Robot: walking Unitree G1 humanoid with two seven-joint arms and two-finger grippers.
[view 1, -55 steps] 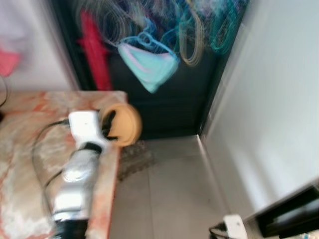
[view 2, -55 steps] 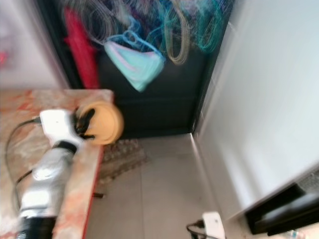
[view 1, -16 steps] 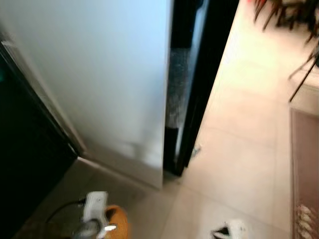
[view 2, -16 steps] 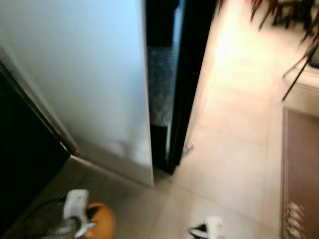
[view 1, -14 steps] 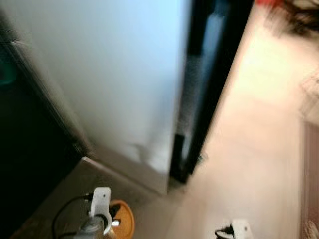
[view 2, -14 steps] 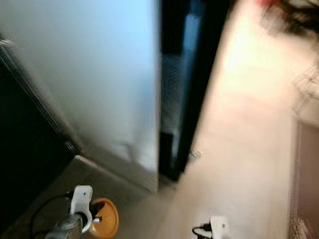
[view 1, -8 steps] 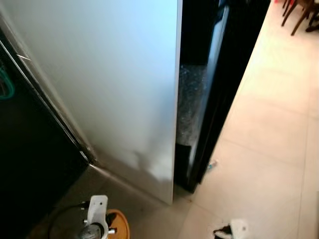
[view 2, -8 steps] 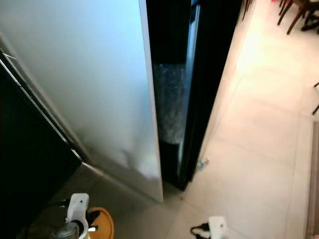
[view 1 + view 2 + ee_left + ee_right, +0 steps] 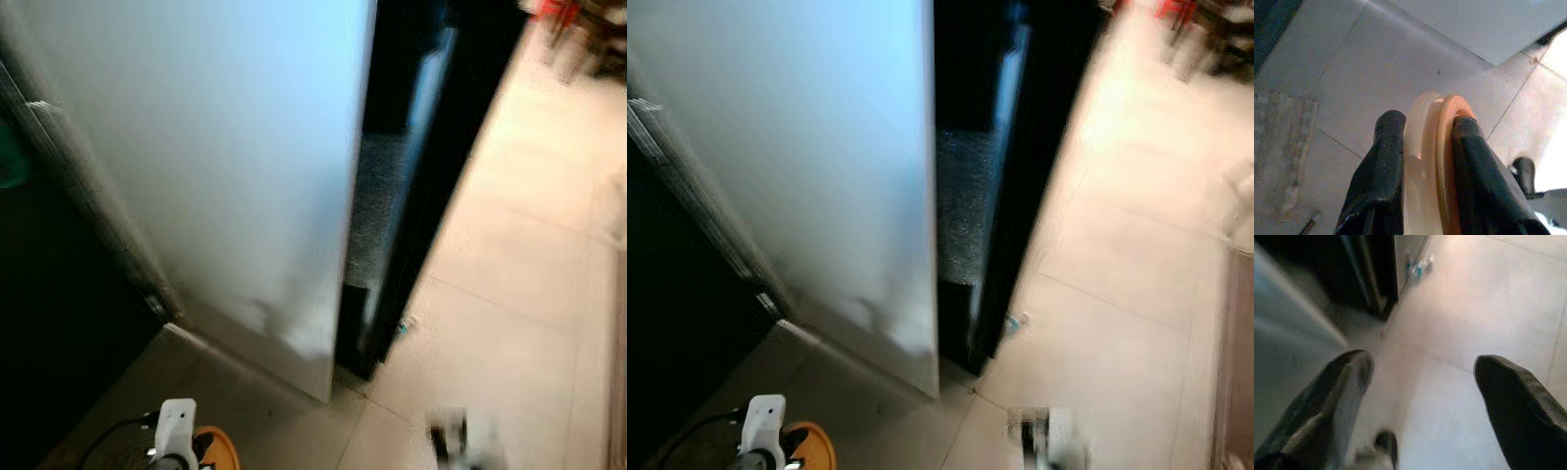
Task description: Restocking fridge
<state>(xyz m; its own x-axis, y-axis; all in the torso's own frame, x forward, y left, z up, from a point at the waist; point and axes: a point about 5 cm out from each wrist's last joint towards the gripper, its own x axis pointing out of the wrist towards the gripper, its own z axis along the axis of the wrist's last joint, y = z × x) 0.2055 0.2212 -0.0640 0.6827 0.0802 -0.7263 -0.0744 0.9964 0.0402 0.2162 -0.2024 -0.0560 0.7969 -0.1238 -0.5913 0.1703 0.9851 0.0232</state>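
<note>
The orange lid (image 9: 1436, 161), a round disc with a paler, cream-coloured rim on one side, stands on edge between the two black fingers (image 9: 1385, 166) of the left pincer (image 9: 1425, 147), which are clamped on its two faces. Its lower part is cut off by the picture edge, so what kind of container it belongs to cannot be told. In the head views it shows as a small orange patch (image 9: 217, 452) at the bottom edge, low over the grey tiled floor (image 9: 255, 401), beside the white wrist block of the left arm (image 9: 174, 426).

The right pincer (image 9: 1420, 377) hangs over the pale floor with its fingers wide apart and nothing between them; in the head view it is a blurred smear (image 9: 460, 441).

Ahead stands the fridge's white side panel (image 9: 216, 147), with a dark gap (image 9: 392, 196) along its right edge. The whole scene is soft with blur.
</note>
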